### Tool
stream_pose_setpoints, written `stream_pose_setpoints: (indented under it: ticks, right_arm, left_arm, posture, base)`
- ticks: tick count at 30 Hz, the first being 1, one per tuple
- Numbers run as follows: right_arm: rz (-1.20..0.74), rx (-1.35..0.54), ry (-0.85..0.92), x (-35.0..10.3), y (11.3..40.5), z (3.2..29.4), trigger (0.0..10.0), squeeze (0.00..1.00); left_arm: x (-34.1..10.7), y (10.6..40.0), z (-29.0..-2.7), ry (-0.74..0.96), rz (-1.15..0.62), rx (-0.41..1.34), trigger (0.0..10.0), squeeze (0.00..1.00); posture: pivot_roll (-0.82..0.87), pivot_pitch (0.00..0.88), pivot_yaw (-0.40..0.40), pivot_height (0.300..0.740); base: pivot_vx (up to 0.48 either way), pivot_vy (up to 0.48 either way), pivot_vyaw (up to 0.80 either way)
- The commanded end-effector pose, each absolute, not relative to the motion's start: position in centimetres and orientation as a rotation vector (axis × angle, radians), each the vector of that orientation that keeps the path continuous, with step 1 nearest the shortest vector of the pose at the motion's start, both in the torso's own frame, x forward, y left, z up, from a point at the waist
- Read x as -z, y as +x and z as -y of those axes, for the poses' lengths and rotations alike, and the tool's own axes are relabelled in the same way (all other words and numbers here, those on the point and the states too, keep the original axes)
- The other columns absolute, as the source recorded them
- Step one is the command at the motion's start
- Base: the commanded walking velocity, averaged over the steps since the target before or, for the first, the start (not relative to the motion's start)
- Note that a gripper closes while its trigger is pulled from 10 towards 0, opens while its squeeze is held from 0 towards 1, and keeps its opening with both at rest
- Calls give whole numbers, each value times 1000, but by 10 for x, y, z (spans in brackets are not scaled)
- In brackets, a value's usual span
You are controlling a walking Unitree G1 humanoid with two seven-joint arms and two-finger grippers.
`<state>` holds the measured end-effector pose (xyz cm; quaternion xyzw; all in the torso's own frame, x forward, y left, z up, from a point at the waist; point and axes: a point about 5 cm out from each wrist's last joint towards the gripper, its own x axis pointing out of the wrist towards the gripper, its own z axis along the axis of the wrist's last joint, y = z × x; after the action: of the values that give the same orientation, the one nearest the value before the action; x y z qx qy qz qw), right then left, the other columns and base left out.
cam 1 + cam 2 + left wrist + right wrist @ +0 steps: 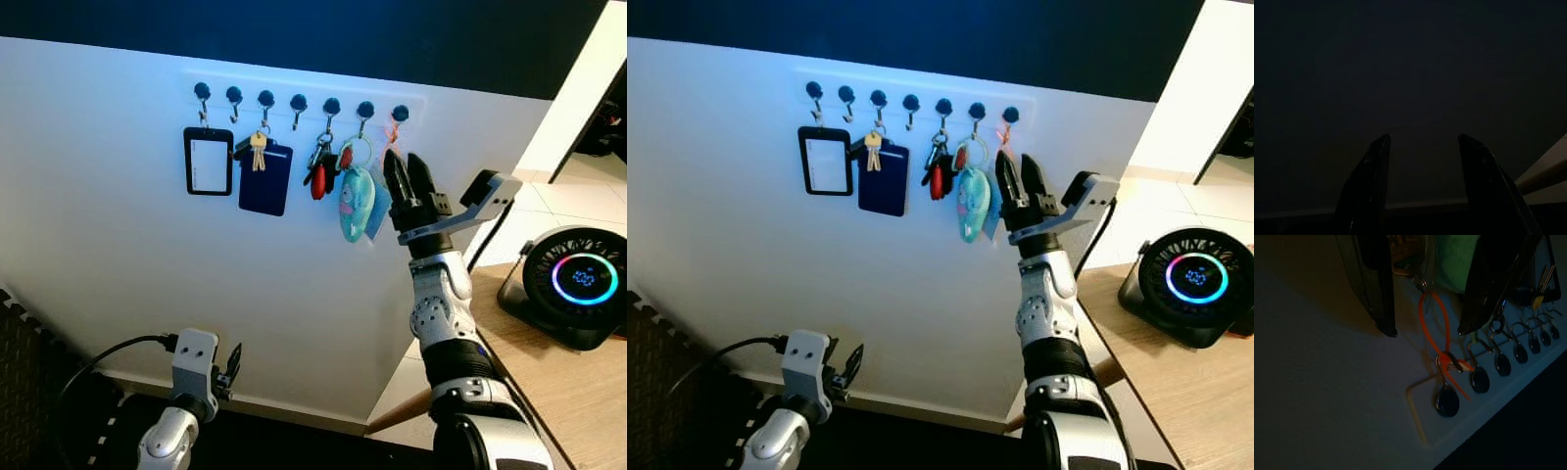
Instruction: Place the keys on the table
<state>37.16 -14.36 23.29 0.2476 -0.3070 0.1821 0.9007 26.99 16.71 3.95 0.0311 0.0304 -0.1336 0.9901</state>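
A white hook rail [294,98] on the wall carries a black badge holder [208,161], a blue card holder with brass keys [263,176], a red and black key bunch [319,174] and a blue plush keychain [355,204]. An orange loop [1421,316] hangs from the last hook [1448,363]. My right gripper [400,157] is raised at that hook, open, with one finger on each side of the orange loop. Whatever hangs from the loop is hidden behind the fingers. The left gripper [233,362] hangs low by the wall, open.
A wooden table [549,382] stands to the right, with a black round fan with a lit ring [578,284] on it. A black cable [108,354] runs to the left wrist. Dark foam mat [29,372] covers the floor at the left.
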Motion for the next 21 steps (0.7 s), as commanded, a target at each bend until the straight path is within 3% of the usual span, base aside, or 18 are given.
stream_pose_setpoints:
  ticks: [1, 5, 6, 7, 8, 9, 11, 16, 18, 21]
  right_arm:
    - [623, -385, 496, -232, 371, 143, 10000, 0]
    - [621, -393, 490, -232, 371, 142, 10000, 0]
    - [621, -395, 489, -232, 371, 142, 9176, 0]
    - [622, -396, 487, -233, 371, 142, 9176, 0]
    - [622, -397, 487, -233, 371, 142, 7961, 0]
    - [622, -397, 486, -233, 371, 142, 7961, 0]
    - [623, -398, 486, -233, 371, 142, 4863, 0]
    - [621, -397, 485, -233, 371, 142, 4314, 0]
    - [616, -390, 485, -232, 371, 143, 3490, 0]
    - [614, -388, 485, -231, 371, 143, 3490, 0]
  left_arm:
    - [-34, 265, -165, 68, -90, 281, 10000, 0]
    - [-34, 265, -164, 68, -90, 280, 10000, 0]
    - [-34, 265, -164, 68, -89, 280, 10000, 0]
    - [-34, 265, -164, 68, -89, 280, 10000, 0]
    - [-34, 265, -164, 68, -89, 279, 10000, 0]
    - [-34, 265, -164, 68, -90, 280, 10000, 0]
    - [-34, 265, -164, 68, -91, 280, 10000, 0]
    - [-33, 265, -164, 70, -92, 281, 10000, 0]
    - [-33, 265, -165, 71, -93, 283, 10000, 0]
    - [-33, 265, -165, 71, -93, 284, 10000, 0]
  posture:
    - [91, 83, -68, 740]
    - [91, 83, -69, 740]
    - [91, 83, -69, 740]
    - [91, 84, -69, 740]
    - [91, 84, -69, 740]
    - [91, 84, -69, 740]
    - [91, 85, -68, 740]
    - [91, 85, -66, 740]
    - [93, 81, -66, 740]
    - [93, 81, -66, 740]
  base:
    - [0, 0, 0]
    - [0, 0, 0]
    - [0, 0, 0]
    - [0, 0, 0]
    - [0, 0, 0]
    - [0, 0, 0]
    - [0, 0, 0]
    - [0, 0, 0]
    - [0, 0, 0]
    - [0, 0, 0]
